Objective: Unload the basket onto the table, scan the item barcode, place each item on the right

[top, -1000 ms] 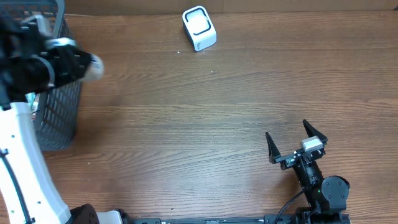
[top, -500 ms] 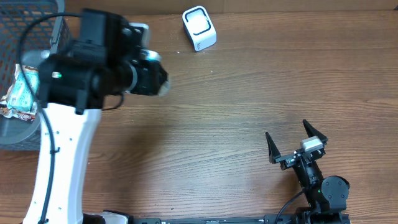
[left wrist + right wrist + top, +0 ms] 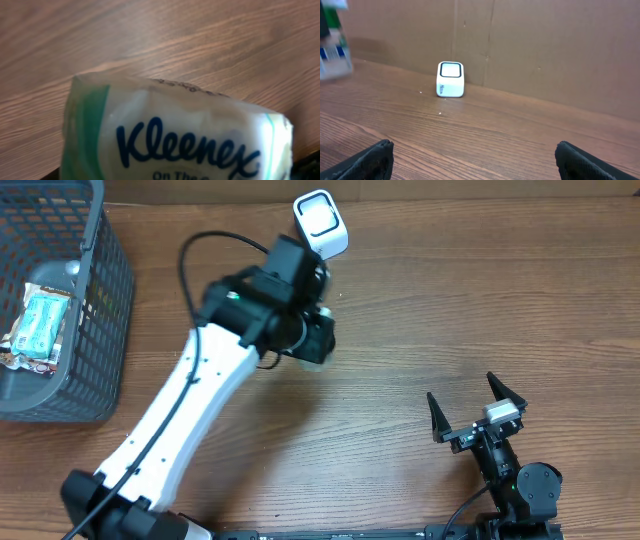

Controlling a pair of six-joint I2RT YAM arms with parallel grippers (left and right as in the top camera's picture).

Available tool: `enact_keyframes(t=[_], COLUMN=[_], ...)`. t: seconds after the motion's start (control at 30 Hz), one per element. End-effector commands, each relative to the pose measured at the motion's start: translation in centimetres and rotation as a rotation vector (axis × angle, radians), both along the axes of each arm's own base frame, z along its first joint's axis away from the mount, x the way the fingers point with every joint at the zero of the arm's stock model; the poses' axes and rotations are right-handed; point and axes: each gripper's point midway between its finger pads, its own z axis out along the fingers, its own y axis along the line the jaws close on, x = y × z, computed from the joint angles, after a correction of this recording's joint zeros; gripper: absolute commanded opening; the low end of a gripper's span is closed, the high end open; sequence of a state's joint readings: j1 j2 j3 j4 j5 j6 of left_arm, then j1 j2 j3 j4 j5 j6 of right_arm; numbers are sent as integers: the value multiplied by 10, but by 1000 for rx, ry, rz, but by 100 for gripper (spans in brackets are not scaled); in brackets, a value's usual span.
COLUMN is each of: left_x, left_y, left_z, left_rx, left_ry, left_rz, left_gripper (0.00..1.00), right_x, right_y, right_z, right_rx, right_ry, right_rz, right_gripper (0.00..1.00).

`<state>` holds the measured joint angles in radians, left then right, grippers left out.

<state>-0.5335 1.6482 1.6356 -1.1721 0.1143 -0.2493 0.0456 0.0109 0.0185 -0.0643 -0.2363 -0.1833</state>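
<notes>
Presently the left pincer [image 3: 318, 342] is closed partway on the Kleenex pack [image 3: 175, 135], held above the table [image 3: 450, 300], long axis across the jaws. Scanner [image 3: 320, 225] stands just beyond it, toward the far edge. Right pincer [image 3: 478, 408] gapes wide, empty, well apart.

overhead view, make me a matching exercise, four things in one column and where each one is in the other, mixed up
1 scanner
2 basket
3 Kleenex pack
4 right end effector

a far left corner
b near right, open and empty
c far edge, middle
d held up by the left end effector

Pairs: 1-c, 2-a, 3-d, 4-b
</notes>
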Motion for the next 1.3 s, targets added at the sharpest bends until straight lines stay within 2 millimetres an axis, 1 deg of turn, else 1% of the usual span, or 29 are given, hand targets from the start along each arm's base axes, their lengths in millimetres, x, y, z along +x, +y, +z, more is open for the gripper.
enact_keyframes(t=[0.0,0.07,0.2,0.37,0.73,0.97,1.13,1.27], left_x=[-3,-4,-1,3,1,2,1,-1], left_y=[-11,-19,-25,-36,-77,-106,-119,-125], left_z=[-16,-29,-53,-70,-119,-134,-147,-150], left_rx=[8,22,80,126,148,117,130,133], left_ry=[18,17,-1,-15,10,-21,-46,-58], left_rz=[18,3,11,-10,-88,-90,-81,-93], left_gripper=[22,22,23,23,25,27,31,33], right_x=[0,0,0,0,0,0,0,0], right_y=[0,0,0,0,0,0,0,0], right_z=[-2,-2,-2,-2,-2,-2,-2,-2], right_rx=[6,6,6,6,6,6,6,6], right_ry=[0,0,0,0,0,0,0,0], right_rz=[0,0,0,0,0,0,0,0], right_gripper=[100,100,100,100,100,100,100,100])
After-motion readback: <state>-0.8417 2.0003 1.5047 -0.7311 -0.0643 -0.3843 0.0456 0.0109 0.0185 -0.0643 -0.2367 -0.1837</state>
